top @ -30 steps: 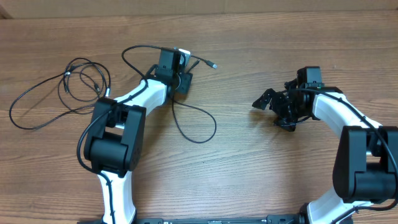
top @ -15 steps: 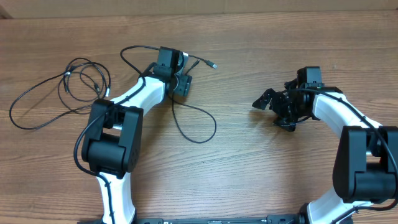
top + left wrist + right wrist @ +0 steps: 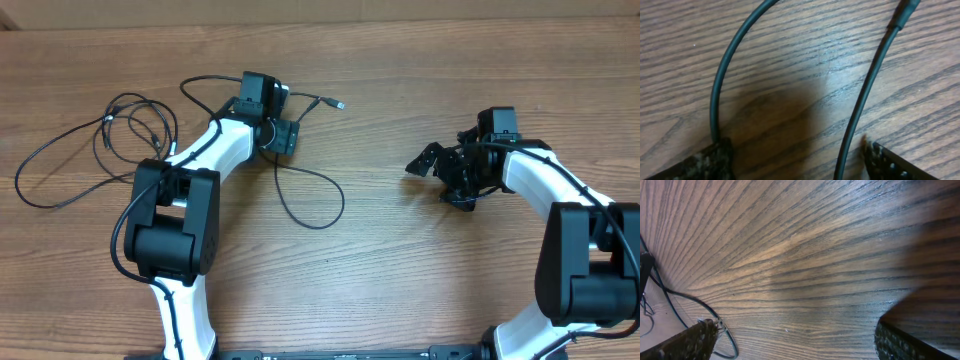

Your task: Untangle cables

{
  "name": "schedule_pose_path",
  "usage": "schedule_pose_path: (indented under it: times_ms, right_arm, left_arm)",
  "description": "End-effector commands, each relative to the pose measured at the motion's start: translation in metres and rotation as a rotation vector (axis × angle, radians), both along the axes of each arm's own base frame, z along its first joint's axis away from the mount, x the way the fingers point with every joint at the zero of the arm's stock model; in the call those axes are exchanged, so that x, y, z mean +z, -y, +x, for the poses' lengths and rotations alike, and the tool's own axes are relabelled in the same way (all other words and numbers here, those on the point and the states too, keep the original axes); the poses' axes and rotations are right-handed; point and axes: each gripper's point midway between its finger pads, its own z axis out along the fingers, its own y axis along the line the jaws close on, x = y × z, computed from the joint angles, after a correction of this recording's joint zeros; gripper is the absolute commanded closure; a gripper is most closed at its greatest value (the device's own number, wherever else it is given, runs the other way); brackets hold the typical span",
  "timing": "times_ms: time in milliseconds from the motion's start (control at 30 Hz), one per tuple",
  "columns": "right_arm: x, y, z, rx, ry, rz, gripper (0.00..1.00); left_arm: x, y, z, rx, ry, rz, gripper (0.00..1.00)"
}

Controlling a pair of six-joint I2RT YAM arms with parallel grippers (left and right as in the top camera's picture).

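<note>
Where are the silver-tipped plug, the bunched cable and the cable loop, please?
silver-tipped plug [image 3: 341,104]: overhead view, its metal tip.
bunched cable [image 3: 108,122]: overhead view, where its strands cross.
cable loop [image 3: 344,205]: overhead view, the loop's right bend.

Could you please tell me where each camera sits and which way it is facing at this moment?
Overhead: above the table, looking straight down; both arms and the cables show.
Left wrist: on the left arm, looking down close at the wood; its open jaws' tips sit in the bottom corners, two cable strands above them.
Right wrist: on the right arm, looking low across the table; its open jaws' tips sit in the bottom corners.
Shared: overhead and left wrist both show the cable by the left arm's jaws.
</note>
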Motion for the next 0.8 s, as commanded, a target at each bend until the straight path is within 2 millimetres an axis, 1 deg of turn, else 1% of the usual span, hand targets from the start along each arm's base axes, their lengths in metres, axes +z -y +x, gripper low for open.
schedule_pose_path:
  times_ms: [0,233,300,367,433,533,633,767]
  right_arm:
    - [-0.027,0.019,-0.013,-0.013,-0.064,-0.11,0.0]
    - [-0.027,0.019,-0.013,-0.013,-0.064,-0.11,0.0]
    - [-0.027,0.019,-0.013,-0.013,-0.064,-0.11,0.0]
    - [-0.027,0.019,-0.013,-0.013,-0.064,-0.11,0.0]
    - [-0.027,0.019,-0.013,-0.013,-0.064,-0.11,0.0]
    - [-0.027,0.019,-0.013,-0.013,-0.064,-0.11,0.0]
    - [-0.027,0.019,-0.013,-0.013,-0.064,-0.11,0.0]
    - [-0.027,0.019,-0.013,-0.013,-0.064,-0.11,0.0]
  left_arm:
    - [-0.049,-0.02,-0.031,0.051,-0.165,0.047,0.13]
    - [0.009,-0.01,0.016,0.057,-0.07,0.023,0.12]
    - [0.013,-0.011,0.02,0.054,-0.061,0.024,0.14]
    - [0.011,-0.018,0.021,0.071,-0.058,0.055,0.17]
    - [0.006,-0.025,0.019,0.085,-0.064,0.088,0.17]
    - [0.001,-0.026,0.017,0.059,-0.074,0.108,0.12]
    - [0.0,-0.027,0.016,0.006,-0.077,0.135,0.09]
    - [-0.003,-0.023,0.01,-0.012,-0.102,0.113,0.03]
